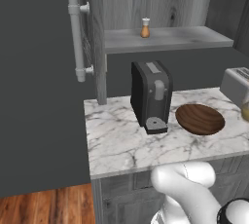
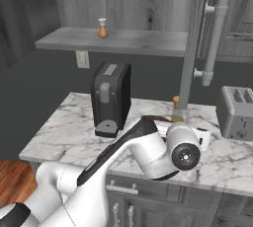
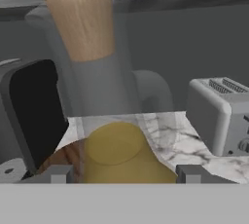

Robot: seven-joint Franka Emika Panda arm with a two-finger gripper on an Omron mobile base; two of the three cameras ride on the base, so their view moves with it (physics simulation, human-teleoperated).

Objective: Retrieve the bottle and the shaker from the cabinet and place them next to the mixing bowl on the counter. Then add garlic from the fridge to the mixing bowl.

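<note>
The gripper (image 3: 121,174) pinches a clear glass bottle (image 3: 104,96) (amber liquid, tan cork-like top) above the marble counter (image 1: 116,142), beside the round wooden bowl (image 1: 200,119).

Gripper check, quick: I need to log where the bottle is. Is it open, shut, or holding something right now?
Gripper: jaws closed on the bottle, one fingertip either side of its yellowish base, above the marble counter.

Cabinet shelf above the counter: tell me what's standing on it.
One small shaker with an orange-brown body stands upright on the grey shelf, alone on the visible stretch. The cabinet door covers the shelf's left end in the left base view, but the right base view shows that part.
</note>
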